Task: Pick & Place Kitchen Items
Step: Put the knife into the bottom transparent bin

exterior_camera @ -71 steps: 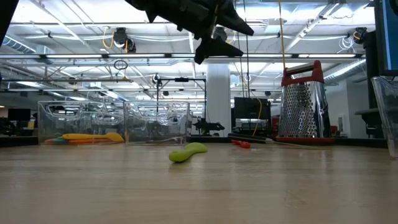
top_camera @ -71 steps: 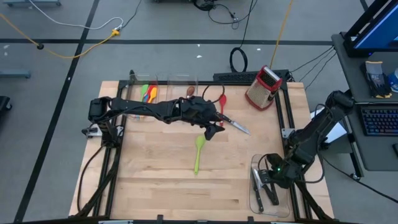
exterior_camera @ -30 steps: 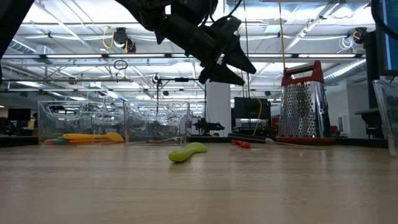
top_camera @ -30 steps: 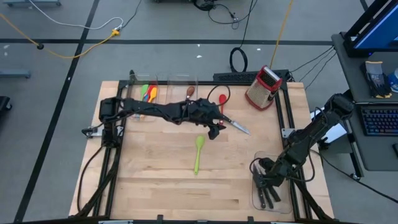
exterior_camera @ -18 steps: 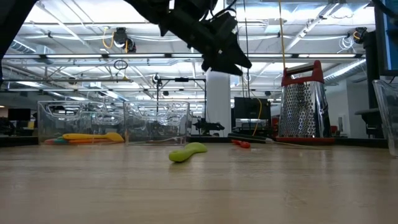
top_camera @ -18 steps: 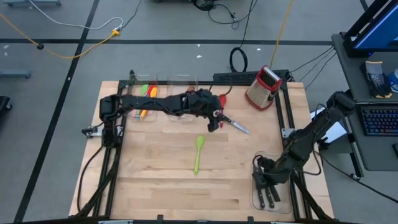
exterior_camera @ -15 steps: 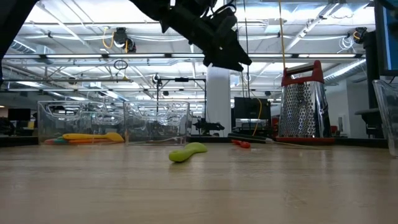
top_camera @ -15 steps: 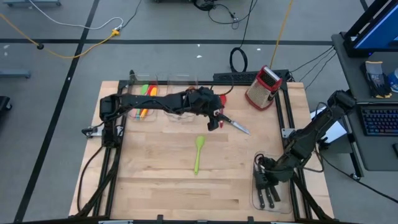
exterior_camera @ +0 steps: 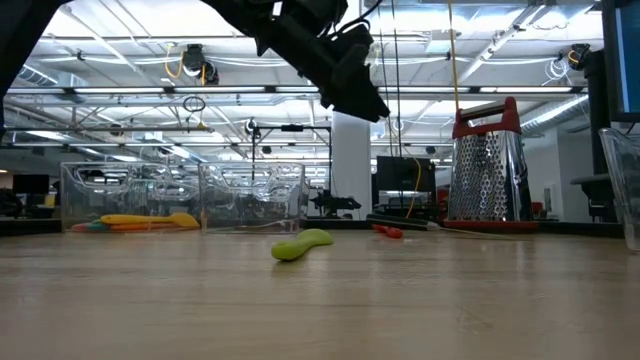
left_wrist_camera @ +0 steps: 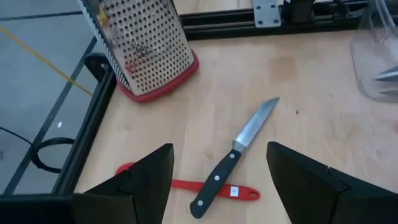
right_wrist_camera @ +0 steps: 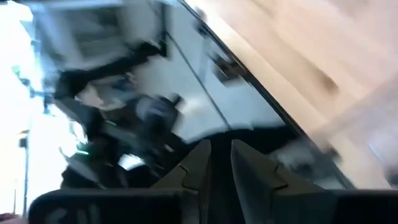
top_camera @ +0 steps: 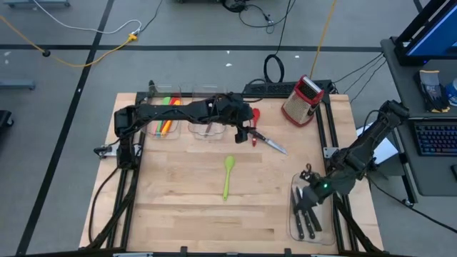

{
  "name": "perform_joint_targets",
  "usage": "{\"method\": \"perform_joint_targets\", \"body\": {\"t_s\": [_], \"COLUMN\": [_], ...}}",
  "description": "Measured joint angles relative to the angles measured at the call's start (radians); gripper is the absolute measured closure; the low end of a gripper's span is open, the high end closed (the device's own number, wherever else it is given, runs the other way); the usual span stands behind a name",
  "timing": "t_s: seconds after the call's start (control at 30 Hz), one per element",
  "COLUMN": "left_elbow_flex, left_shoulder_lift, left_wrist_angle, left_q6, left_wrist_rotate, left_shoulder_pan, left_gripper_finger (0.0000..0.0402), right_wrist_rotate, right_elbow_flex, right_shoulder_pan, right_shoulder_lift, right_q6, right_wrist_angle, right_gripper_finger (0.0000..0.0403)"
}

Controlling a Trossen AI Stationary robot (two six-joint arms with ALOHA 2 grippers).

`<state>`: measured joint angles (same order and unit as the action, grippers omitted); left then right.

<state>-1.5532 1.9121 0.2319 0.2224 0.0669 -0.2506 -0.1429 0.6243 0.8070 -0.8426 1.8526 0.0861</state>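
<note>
The left gripper (top_camera: 241,134) hovers above the far middle of the bench (top_camera: 178,207), jaws wide and empty, apparently lined up over the knife (left_wrist_camera: 236,150) for a pick. The knife lies flat, its handle across the red spoon (left_wrist_camera: 186,183), near the grater (left_wrist_camera: 144,46). The right gripper (top_camera: 308,191) sits over the bin (top_camera: 293,228) at the near right, which holds more knives (top_camera: 305,218); its jaws are narrow and seemingly empty.

The left wrist view shows the knife overlapping the spoon. The high view shows the green spoon (top_camera: 228,175) alone mid-bench and sorted utensils (top_camera: 166,118) in the far-left bin (top_camera: 168,135). The low view confirms the left gripper rides clear of the bench.
</note>
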Motion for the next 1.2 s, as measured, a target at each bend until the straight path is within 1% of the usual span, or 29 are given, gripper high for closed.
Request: {"method": "perform_joint_targets", "body": {"t_s": [0.1,0.2,0.3,0.4,0.57,0.63,0.7,0.83,1.07,1.2], "left_elbow_flex": [-0.001,-0.031,-0.121,-0.244,-0.448,-0.503,-0.533,-0.548,-0.549,-0.549], "left_shoulder_lift": [0.015,0.066,0.143,0.230,0.365,0.405,0.438,0.486,0.533,0.541], "left_wrist_angle": [-0.018,-0.005,0.071,0.179,0.334,0.363,0.371,0.353,0.354,0.342], "left_q6": [0.022,0.042,0.100,0.142,0.167,0.173,0.179,0.179,0.176,0.204], "left_wrist_rotate": [0.002,0.005,0.006,0.008,0.042,0.058,0.077,0.120,0.116,0.099], "left_shoulder_pan": [0.007,0.016,0.024,0.024,0.013,0.013,0.013,0.013,0.013,0.013], "left_gripper_finger": [0.0142,0.0142,0.0142,0.0142,0.0142,0.0142,0.0142,0.0142,0.0142,0.0142], "right_wrist_rotate": [-0.127,-0.216,-0.283,-0.327,-0.334,-0.332,-0.333,-0.332,-0.329,-0.329], "right_elbow_flex": [0.000,0.000,0.000,0.000,0.000,0.000,0.000,0.000,0.000,0.000], "right_shoulder_pan": [0.000,0.000,0.000,-0.001,-0.001,-0.001,-0.001,-0.001,-0.001,-0.001], "right_shoulder_lift": [0.051,0.097,0.135,0.162,0.192,0.202,0.211,0.223,0.227,0.227], "right_q6": [-0.092,-0.172,-0.237,-0.280,-0.326,-0.341,-0.355,-0.373,-0.372,-0.371], "right_wrist_angle": [-0.019,-0.015,-0.015,-0.015,-0.015,-0.014,-0.015,-0.014,-0.015,-0.015], "right_gripper_finger": [0.0348,0.0349,0.0349,0.0349,0.0349,0.0349,0.0348,0.0348,0.0348,0.0348]}}
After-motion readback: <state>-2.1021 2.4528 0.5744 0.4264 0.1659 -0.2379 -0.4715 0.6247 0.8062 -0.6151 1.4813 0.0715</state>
